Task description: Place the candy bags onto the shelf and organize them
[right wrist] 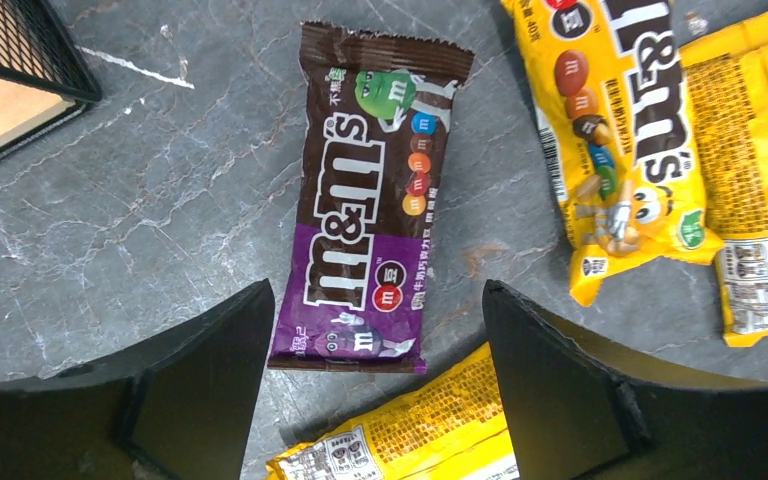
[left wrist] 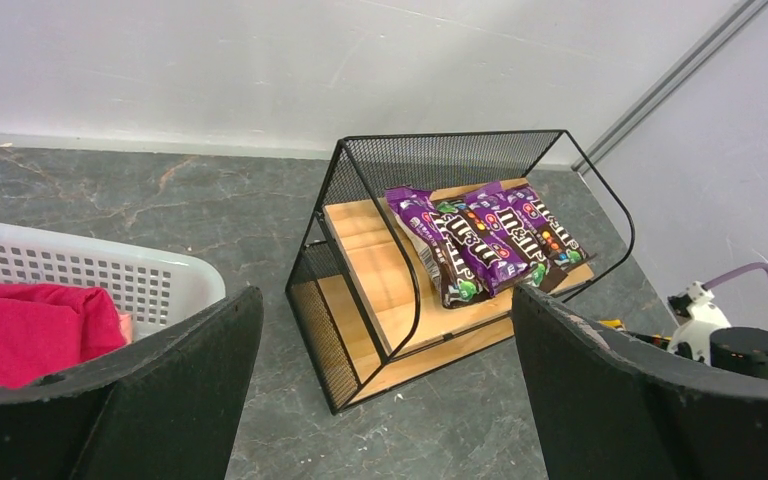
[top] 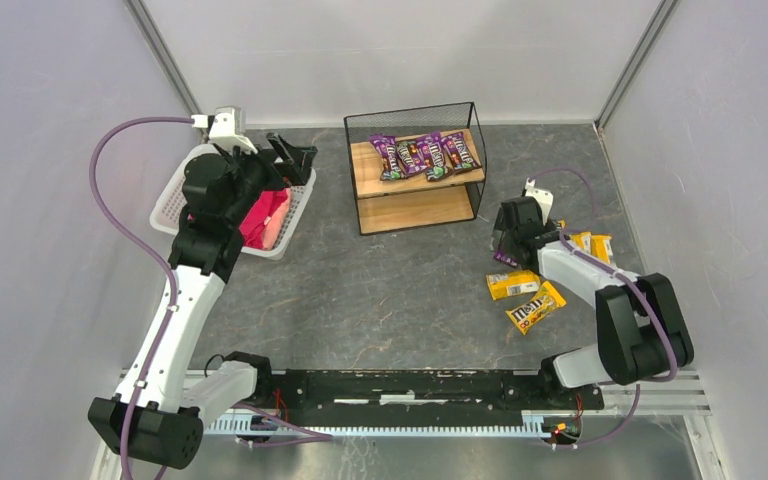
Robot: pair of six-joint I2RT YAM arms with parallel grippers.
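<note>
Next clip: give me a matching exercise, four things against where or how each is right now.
Things:
1. pink bundle
2. overlapping purple bags
3. yellow bags
4. left gripper

Place or state:
a. open
b. on the table
c. on the top board of the shelf
d. in the basket

Pairs: 1-d, 2-c, 3-b, 4-a

Evidently a robotics lab cell: plain pale wall panels (top: 410,50) on metal corner struts (top: 164,55), robot arms (top: 182,315) bolted to a rail (top: 410,386) beside a dark stone-patterned tabletop (top: 390,290).
</note>
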